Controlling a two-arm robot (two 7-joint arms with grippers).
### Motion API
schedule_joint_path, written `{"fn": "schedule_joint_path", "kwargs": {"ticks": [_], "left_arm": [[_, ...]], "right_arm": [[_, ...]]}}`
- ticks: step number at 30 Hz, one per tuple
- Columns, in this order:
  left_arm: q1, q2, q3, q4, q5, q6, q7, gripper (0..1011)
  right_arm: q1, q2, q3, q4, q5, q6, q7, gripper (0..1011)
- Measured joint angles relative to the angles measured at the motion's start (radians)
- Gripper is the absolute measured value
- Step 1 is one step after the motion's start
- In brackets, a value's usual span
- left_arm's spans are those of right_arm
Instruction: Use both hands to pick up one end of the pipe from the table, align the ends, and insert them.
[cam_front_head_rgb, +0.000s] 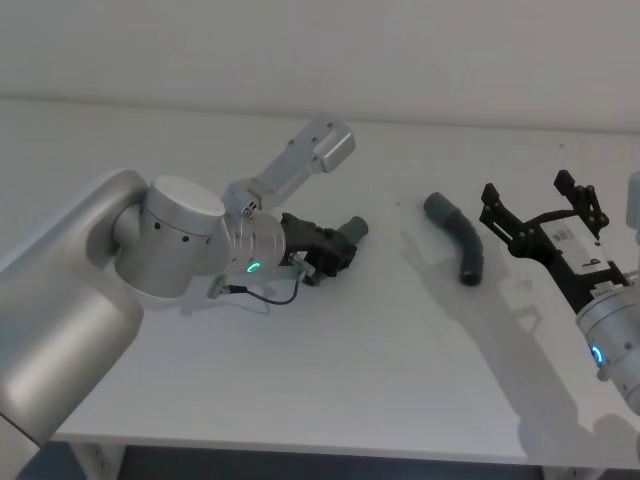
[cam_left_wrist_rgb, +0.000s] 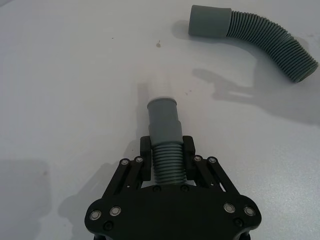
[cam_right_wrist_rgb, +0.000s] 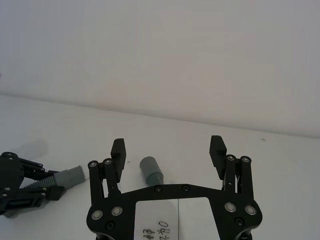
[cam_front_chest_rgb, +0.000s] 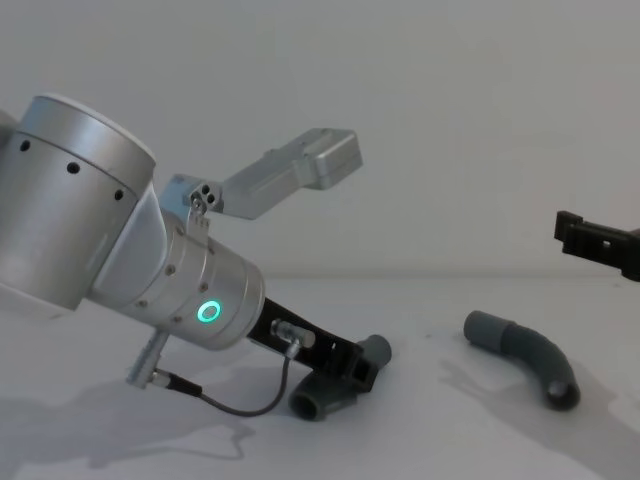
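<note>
Your left gripper (cam_left_wrist_rgb: 166, 147) clamps the short piece (cam_left_wrist_rgb: 164, 125) by its ribs, down at the table (cam_front_head_rgb: 350, 350). Your right gripper (cam_right_wrist_rgb: 167, 150) hangs wide open near the curved piece (cam_front_head_rgb: 457, 235) lying there. Descend off-centre and a finger may roll it away.

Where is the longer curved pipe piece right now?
In the head view, the longer curved piece lies on the table right of centre, between the short piece in the left gripper and the open right gripper.
</note>
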Motion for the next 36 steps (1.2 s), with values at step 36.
{"fn": "schedule_joint_path", "kwargs": {"ticks": [36], "left_arm": [[-0.001,0.001,0.001,0.001,0.002,0.002,0.000,354]], "right_arm": [[0.188,-0.034,-0.077,0.051,-0.082,0.471,-0.017,1001]]}}
